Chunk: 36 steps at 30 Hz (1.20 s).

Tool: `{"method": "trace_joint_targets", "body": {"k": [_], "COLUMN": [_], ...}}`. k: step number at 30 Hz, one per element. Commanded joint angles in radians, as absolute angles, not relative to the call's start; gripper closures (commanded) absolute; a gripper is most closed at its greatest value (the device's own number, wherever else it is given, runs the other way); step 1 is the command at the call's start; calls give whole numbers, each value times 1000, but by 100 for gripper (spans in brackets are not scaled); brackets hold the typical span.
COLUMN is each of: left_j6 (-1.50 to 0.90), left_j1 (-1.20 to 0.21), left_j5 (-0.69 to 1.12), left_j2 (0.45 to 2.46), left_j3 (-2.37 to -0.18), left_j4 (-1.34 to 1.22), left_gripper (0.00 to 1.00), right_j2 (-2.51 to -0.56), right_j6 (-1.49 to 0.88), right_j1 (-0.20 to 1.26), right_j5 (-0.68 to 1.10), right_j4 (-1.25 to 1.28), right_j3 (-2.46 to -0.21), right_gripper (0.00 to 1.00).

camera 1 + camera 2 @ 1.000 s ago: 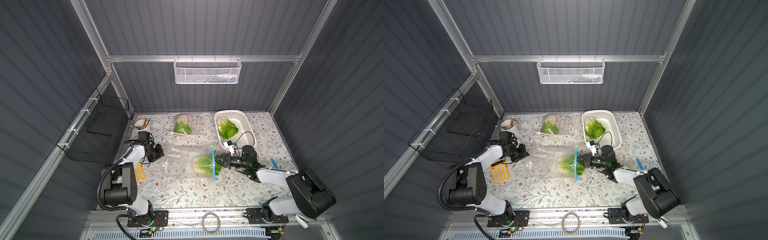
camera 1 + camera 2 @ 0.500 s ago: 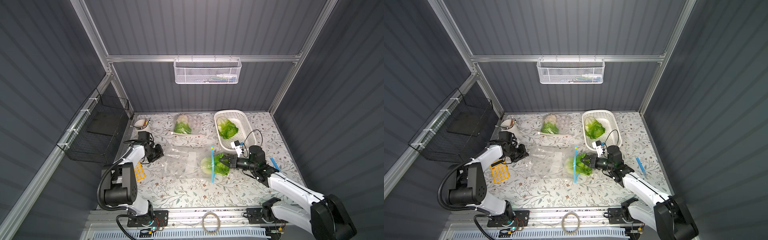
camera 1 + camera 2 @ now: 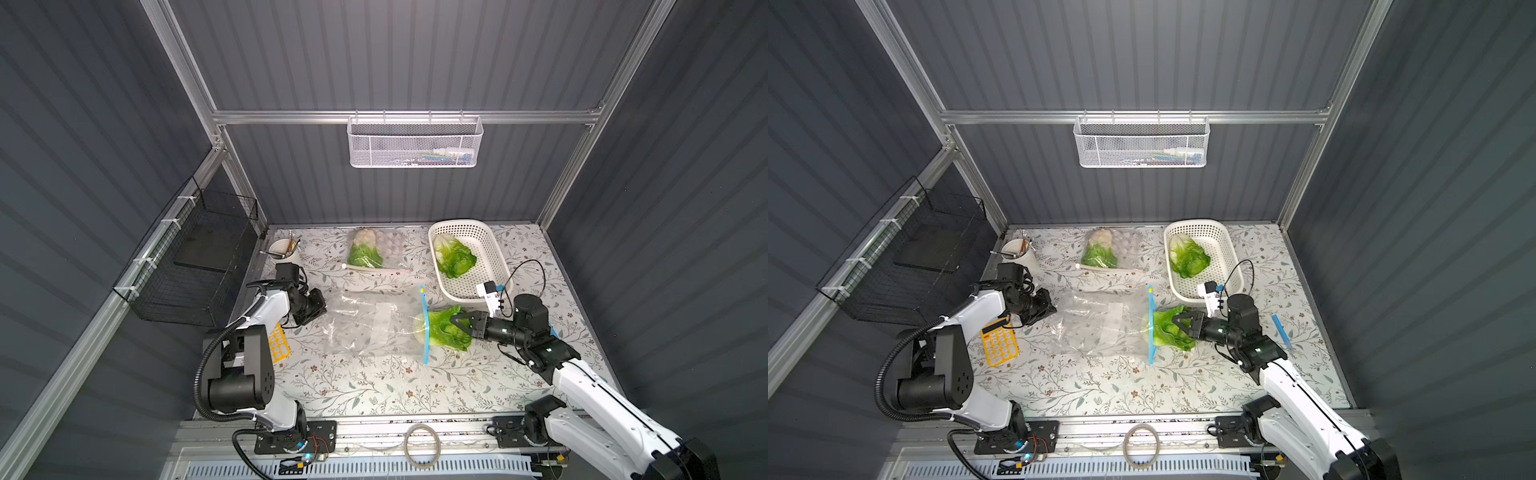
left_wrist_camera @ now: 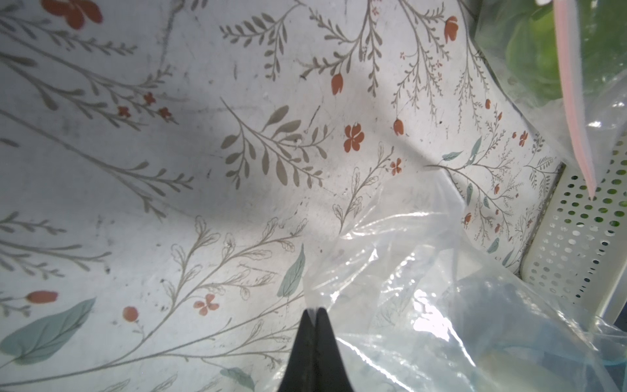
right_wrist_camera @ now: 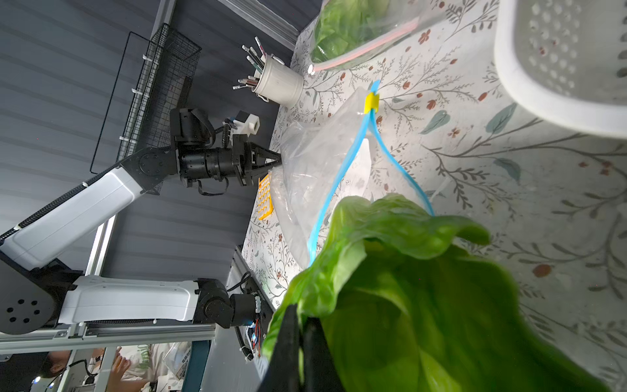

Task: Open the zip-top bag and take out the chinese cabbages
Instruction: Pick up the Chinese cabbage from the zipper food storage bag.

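- Plastic, clear and crumpled, the zip-top bag [image 3: 370, 328] lies flat in the middle of the flowered table cloth [image 3: 374, 386], with its blue zip strip [image 3: 423, 301] parted and turned toward the right arm.
- The left gripper [image 3: 321, 306] is closed tight on the bag's far sealed edge. I think it anchors the bag, so it does not slide when something is pulled out.
- The right gripper [image 3: 455, 323] is pinched on the crinkled green leaves of a white-based chinese cabbage [image 3: 438, 334], which sits halfway through the mouth.
- A second cabbage [image 3: 455, 257] lies in the white perforated plastic basket [image 3: 496, 253]. A third cabbage [image 3: 363, 255] is inside another clear bag with a pink strip [image 3: 390, 249], at the back.
- The left arm bends at the elbow and points its gripper steeply down at the bag. The right arm stretches long from the front rail, with the wrist raised.
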State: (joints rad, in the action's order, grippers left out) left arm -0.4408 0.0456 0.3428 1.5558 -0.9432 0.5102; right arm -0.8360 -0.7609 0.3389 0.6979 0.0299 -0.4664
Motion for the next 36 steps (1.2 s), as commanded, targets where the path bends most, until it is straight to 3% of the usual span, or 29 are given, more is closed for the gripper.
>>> {"method": "trace_joint_targets", "body": {"k": [1, 10, 12, 15, 19, 26, 30, 36], "left_j6": [-449, -448, -449, -446, -446, -445, -443, -441], "left_j1": [51, 52, 51, 51, 52, 52, 52, 52], "left_j5": [344, 368, 377, 385, 387, 384, 382, 419], "left_j2": [1564, 1570, 1574, 1579, 1586, 1588, 1576, 1547], "left_j3": [-957, -959, -957, -958, -959, -965, -963, -951], "left_j4": [542, 539, 537, 537, 542, 549, 546, 515], "left_gripper": [100, 100, 88, 86, 73, 71, 59, 49], "right_j2": [-787, -690, -672, -651, -629, -599, -578, -552], "right_j6": [-711, -661, -651, -636, -605, -555, -533, -485], "right_j1": [324, 303, 300, 293, 283, 267, 261, 253], "right_j5": [671, 621, 610, 598, 574, 544, 519, 469], "right_j4": [-45, -187, -209, -244, -297, -382, -423, -452], "right_j3": [-513, -554, -563, -576, -597, -648, -675, -736], "right_gripper": [100, 100, 100, 100, 100, 100, 100, 100]}}
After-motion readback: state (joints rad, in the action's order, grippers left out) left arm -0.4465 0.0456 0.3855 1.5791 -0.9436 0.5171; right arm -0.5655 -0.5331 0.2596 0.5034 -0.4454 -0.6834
